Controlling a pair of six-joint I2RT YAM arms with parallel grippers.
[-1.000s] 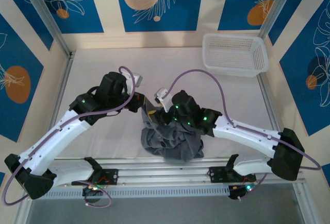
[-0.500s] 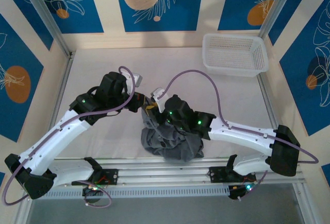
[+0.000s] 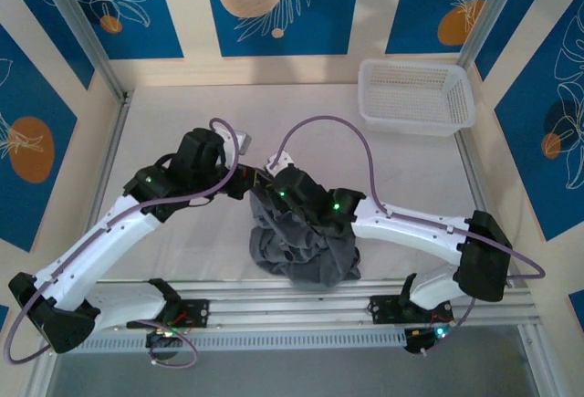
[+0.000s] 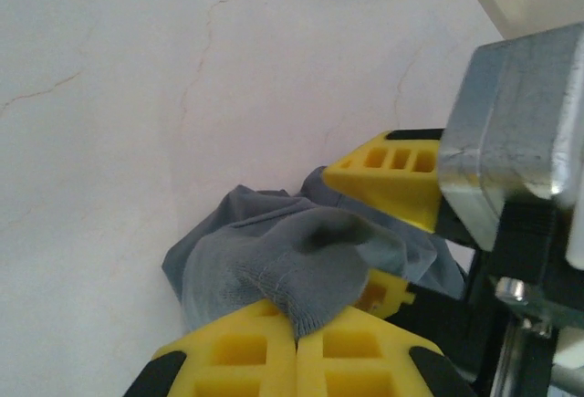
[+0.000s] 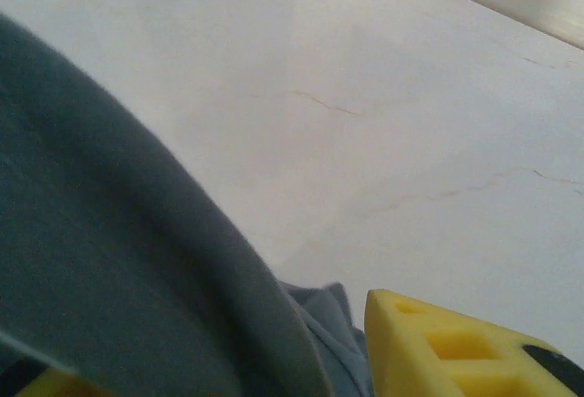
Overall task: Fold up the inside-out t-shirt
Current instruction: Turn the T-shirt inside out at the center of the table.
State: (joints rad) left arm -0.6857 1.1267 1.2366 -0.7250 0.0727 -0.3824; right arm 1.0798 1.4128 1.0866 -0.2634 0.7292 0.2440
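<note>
Inside-out t-shirt (image 3: 306, 251) lies bunched on the table (image 3: 182, 132), lower centre of the top view, between my two arms. My left gripper (image 3: 253, 185) and right gripper (image 3: 266, 178) sit side by side at its upper left edge. Basket (image 3: 417, 96) stands upper right, well apart.

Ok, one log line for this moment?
stage: fold not started | shirt: bunched heap | left gripper: shut on shirt | right gripper: jaws either side of shirt fold, grip unclear
</note>
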